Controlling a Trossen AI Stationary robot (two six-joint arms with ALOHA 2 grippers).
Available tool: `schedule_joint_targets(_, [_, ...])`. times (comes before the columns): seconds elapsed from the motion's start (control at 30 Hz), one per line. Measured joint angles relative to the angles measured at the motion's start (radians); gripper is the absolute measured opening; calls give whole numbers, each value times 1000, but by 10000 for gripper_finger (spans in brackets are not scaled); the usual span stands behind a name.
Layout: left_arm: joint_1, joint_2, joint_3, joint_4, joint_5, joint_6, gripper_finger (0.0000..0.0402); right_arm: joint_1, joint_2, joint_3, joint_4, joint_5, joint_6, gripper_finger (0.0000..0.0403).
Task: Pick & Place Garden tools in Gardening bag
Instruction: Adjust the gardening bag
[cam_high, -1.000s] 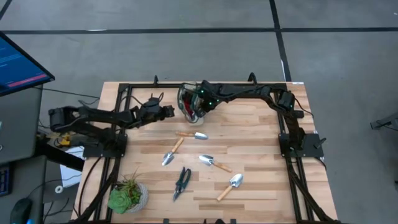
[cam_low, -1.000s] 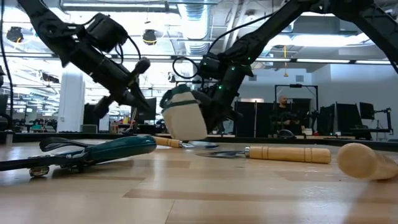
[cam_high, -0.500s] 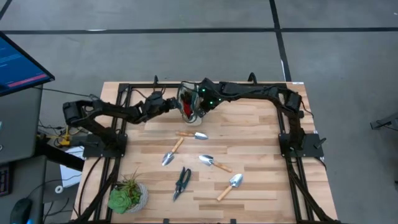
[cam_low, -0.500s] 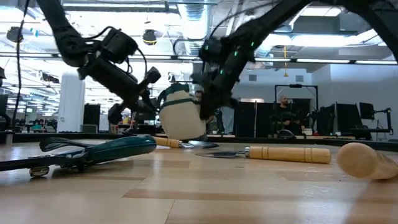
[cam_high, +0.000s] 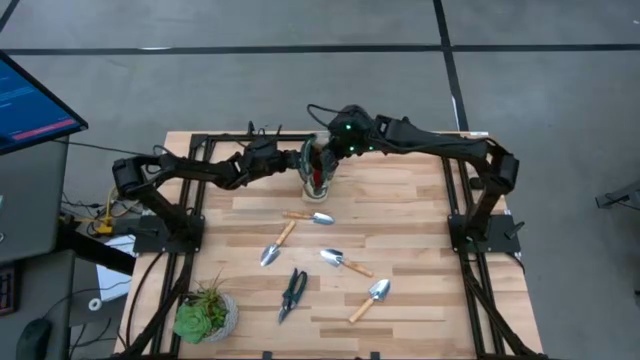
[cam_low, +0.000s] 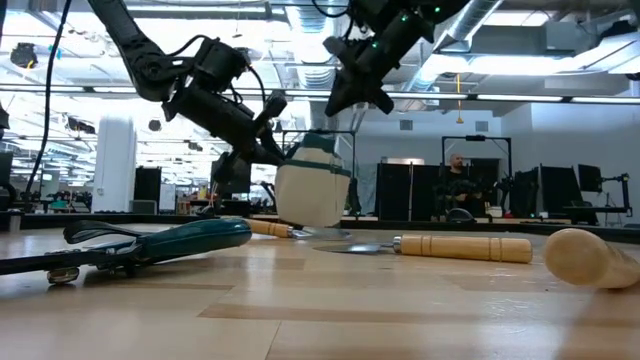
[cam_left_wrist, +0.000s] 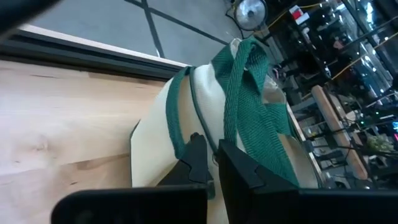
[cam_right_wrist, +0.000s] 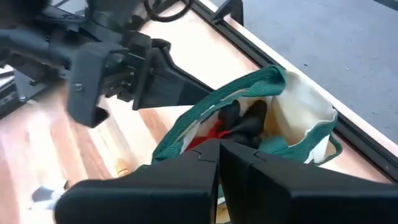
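the gardening bag (cam_high: 317, 170) stands upright near the far edge of the desk (cam_high: 420, 215), about midway along it. it is cream cloth with dark green trim and loop handles, and its mouth is open upward; the right wrist view shows a red-and-black item (cam_right_wrist: 230, 127) already lying inside.

the left end effector (cam_high: 296, 163) is at the bag's left side, its fingers (cam_left_wrist: 198, 158) drawn together and pinching the bag's green rim or strap. the right end effector (cam_high: 335, 150) hangs just over the far-right side of the bag's mouth; its fingers (cam_right_wrist: 186, 168) look shut with nothing visible between them.

the loose tools lie toward the near edge from the bag, so the coming pick calls for a reach away from the bag toward the near edge. nearest is a wooden-handled trowel (cam_high: 308, 216), its long axis roughly parallel to the far edge, silver head pointing toward the right edge. further toward the near edge lie a second trowel (cam_high: 276, 243), angled, a third (cam_high: 344, 262), a fourth (cam_high: 369, 298), and dark-handled shears (cam_high: 291, 293) with the long axis running toward the near edge. with the left arm busy holding the bag, the right arm looks the likelier one to fetch, though both stand about equally close to the first trowel.

a potted plant (cam_high: 205, 313) sits at the near left corner.
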Motion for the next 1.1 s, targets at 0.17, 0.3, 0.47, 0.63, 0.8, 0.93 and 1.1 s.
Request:
schedule_joint_targets(0.17, [-32, 0, 0, -5, 0, 0, 1, 1, 74, -2, -1, 0, -25, 0])
schedule_joint_targets(0.3, [-53, 0, 0, -5, 3, 0, 1, 7, 136, -3, -86, 2, -27, 0])
schedule_joint_targets(0.47, [-66, 0, 0, -5, 4, 0, 1, 13, 148, -3, -275, 146, -12, 0])
schedule_joint_targets(0.63, [-78, 0, 0, -6, 4, 0, 1, 31, 137, -1, -309, 207, -34, 0])
schedule_joint_targets(0.8, [-81, 0, 0, -20, 30, 0, 1, 27, 175, -2, -339, 209, -28, 0])
schedule_joint_targets(0.93, [-82, -1, 0, -49, 68, 0, 1, 30, 172, -1, -348, 210, -26, 0])
schedule_joint_targets(1.1, [-87, -20, 0, -107, 89, 28, 1, 27, 169, -2, -367, 205, -26, 0])
